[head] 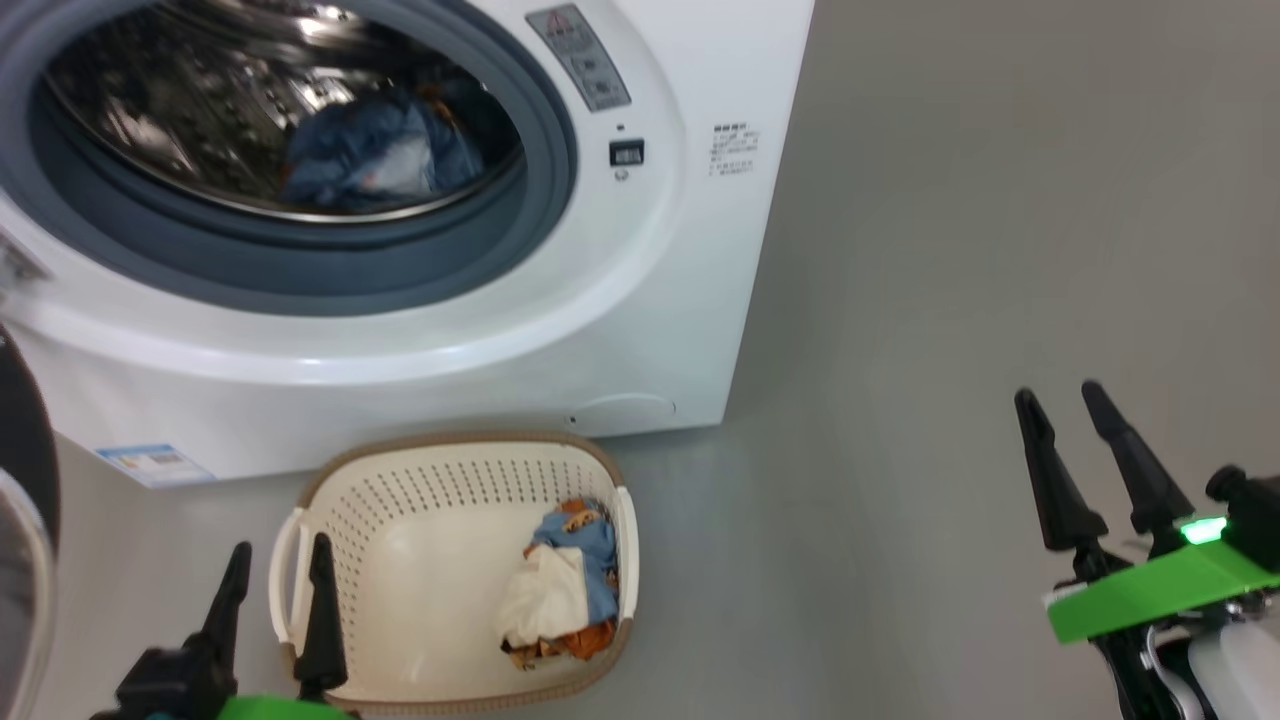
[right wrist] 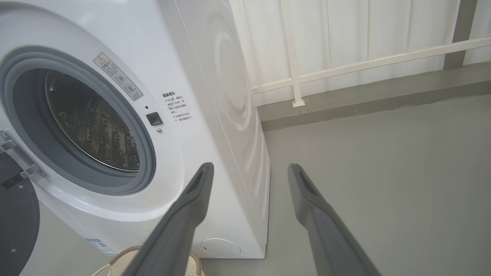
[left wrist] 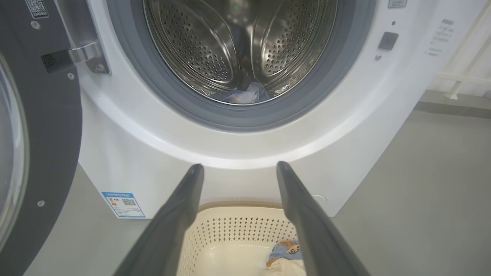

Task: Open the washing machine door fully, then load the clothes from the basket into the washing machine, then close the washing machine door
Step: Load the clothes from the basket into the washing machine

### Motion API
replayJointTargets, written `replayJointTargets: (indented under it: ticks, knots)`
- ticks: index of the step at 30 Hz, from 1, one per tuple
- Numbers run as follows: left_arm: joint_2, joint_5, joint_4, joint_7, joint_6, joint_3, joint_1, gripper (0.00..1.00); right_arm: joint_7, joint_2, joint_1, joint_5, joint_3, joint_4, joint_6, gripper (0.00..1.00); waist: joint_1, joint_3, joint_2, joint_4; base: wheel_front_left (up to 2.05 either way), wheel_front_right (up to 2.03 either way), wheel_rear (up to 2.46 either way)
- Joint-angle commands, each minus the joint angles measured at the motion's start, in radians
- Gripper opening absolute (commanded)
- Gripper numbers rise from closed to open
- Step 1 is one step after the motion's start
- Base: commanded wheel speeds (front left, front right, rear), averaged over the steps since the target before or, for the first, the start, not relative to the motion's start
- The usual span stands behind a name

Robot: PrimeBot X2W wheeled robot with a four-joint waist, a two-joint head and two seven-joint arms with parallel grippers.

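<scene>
The washing machine (left wrist: 134, 145) bears a blue QR-code label (left wrist: 123, 204), print illegible

fingers (head: 1050, 480): long, black, tapered | wrist plate (head: 1150, 592): bright green, flat | light (head: 1203, 530): green, glowing | forearm (head: 1235, 662): white

A smooth grey floor (head: 950, 300) runs under everything here. The washing machine (head: 660, 320) stands flat on it, a big white box with a blue label sticker (head: 155, 465) low on its front, near the floor line. Just in front of the machine the basket (head: 430, 490) sits on the floor, cream-white with a brown rim, its far edge close to the machine's base. To the machine's right the floor runs on to a raised grey kerb (right wrist: 364, 97) that carries a white rail (right wrist: 345, 69).
</scene>
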Motion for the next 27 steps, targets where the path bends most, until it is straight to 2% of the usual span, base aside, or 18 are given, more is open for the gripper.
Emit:
replayJointTargets:
  ticks: [1,15,27]
  knots:
    - [0.014,-0.005,0.015,-0.006,0.000,0.025,-0.051,1.00,-0.008,-0.013,-0.039,-0.004,0.010,-0.030,0.006,1.00,-0.0001,0.066,0.0000,-0.015,0.00,0.00,0.00]
    - [0.015,0.046,0.297,-0.006,-0.057,0.008,-0.273,1.00,-0.008,0.024,-0.170,-0.002,0.008,-0.049,0.006,1.00,-0.0001,0.274,0.0000,-0.068,0.00,0.00,0.00]
    - [0.030,0.054,0.532,-0.006,-0.076,-0.029,-0.443,1.00,-0.008,0.054,-0.254,0.001,0.020,-0.061,0.006,1.00,-0.0001,0.405,0.0000,-0.109,0.00,0.00,0.00]
